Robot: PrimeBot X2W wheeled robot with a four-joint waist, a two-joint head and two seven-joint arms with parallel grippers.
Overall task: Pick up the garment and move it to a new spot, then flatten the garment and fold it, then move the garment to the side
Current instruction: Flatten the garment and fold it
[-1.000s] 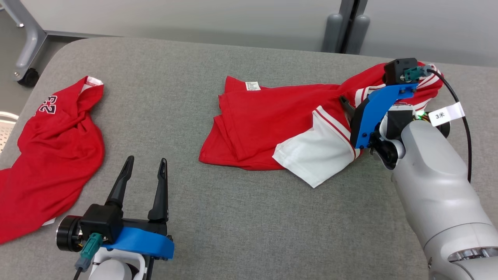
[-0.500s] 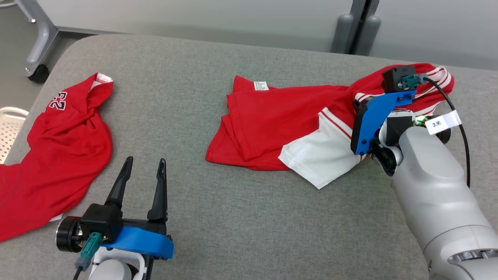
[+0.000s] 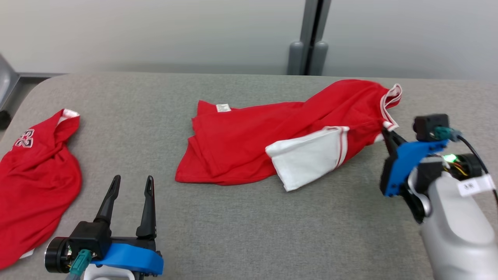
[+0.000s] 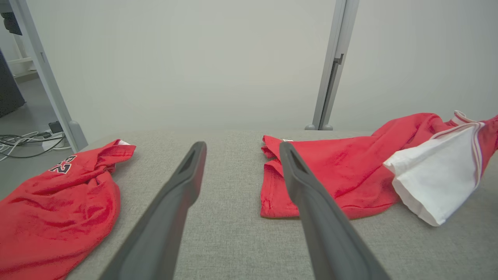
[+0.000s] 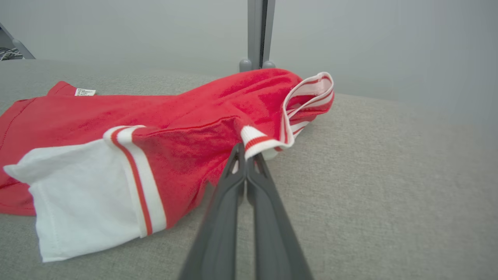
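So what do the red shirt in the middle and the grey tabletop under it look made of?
Red shirt: thin soft knit, likely synthetic jersey; it drapes in loose folds with a slight sheen, and its striped trim looks ribbed. Grey tabletop: matte woven-looking fabric covering, judging by its fine flecked texture.

You're in a lab or test room rather than a home: bare pale wall panels [image 4: 194, 58] meet at a grey metal post [image 3: 309, 39], a grey fabric-covered surface [image 3: 233, 233] serves as the work area, and loose cables [image 4: 23, 140] trail across the floor [image 4: 35, 116].
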